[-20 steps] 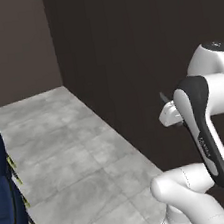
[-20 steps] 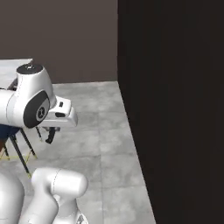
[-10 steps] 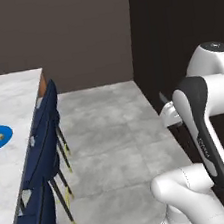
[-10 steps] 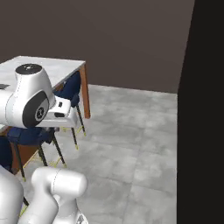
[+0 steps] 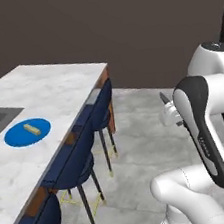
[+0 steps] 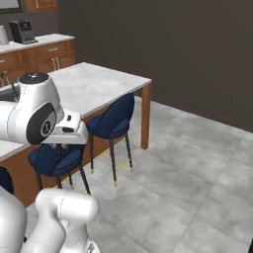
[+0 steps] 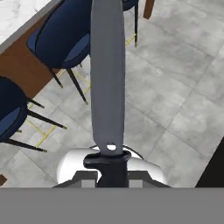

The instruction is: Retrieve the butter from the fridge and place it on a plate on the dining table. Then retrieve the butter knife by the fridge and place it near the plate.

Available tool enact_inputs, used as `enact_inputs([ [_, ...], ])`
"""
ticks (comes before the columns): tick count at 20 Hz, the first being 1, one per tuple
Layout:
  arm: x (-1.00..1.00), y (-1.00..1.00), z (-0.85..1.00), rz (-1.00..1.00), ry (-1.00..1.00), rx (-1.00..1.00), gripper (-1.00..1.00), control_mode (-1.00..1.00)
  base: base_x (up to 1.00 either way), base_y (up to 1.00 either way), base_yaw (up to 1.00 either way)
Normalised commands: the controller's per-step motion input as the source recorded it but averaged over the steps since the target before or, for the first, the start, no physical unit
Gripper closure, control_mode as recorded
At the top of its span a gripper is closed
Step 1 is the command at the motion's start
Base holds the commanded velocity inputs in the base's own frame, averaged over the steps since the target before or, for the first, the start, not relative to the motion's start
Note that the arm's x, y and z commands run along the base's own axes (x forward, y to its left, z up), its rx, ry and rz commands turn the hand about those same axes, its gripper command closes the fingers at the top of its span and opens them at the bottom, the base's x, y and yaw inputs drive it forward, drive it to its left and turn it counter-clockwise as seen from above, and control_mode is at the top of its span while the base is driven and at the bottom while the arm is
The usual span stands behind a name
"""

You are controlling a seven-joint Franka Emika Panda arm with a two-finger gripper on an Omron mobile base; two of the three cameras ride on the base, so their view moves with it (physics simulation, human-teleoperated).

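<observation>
While the butter (image 5: 32,128) already lies on the plate (image 5: 17,139) between the sink and the stool-side edge of the dining table (image 5: 55,89), the gripper (image 7: 111,168) is clamped on the butter knife (image 7: 107,78), handle pinched low and the long blade jutting out ahead. It hangs over the floor, well apart from the table. The grip looks thin, though the pads are hard to make out, so a swing could twist the blade loose. Stools (image 5: 92,119) along the table's edge could snag it.
</observation>
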Motion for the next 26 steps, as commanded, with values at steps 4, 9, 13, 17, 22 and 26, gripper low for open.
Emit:
enact_inputs([
  [4,0.0,0.0,0.0,0.0,0.0,0.0,1.0,1.0,0.63,-0.57,0.71],
  [9,0.0,0.0,0.0,0.0,0.0,0.0,1.0,1.0,0.6,-0.65,0.68],
  [13,0.0,0.0,0.0,0.0,0.0,0.0,1.0,1.0,0.6,-0.68,0.67],
  [17,0.0,0.0,0.0,0.0,0.0,0.0,1.0,1.0,0.63,-0.81,0.61],
  [22,0.0,0.0,0.0,0.0,0.0,0.0,1.0,1.0,0.7,-0.63,0.41],
  [26,0.0,0.0,0.0,0.0,0.0,0.0,1.0,1.0,0.48,-0.01,0.12],
])
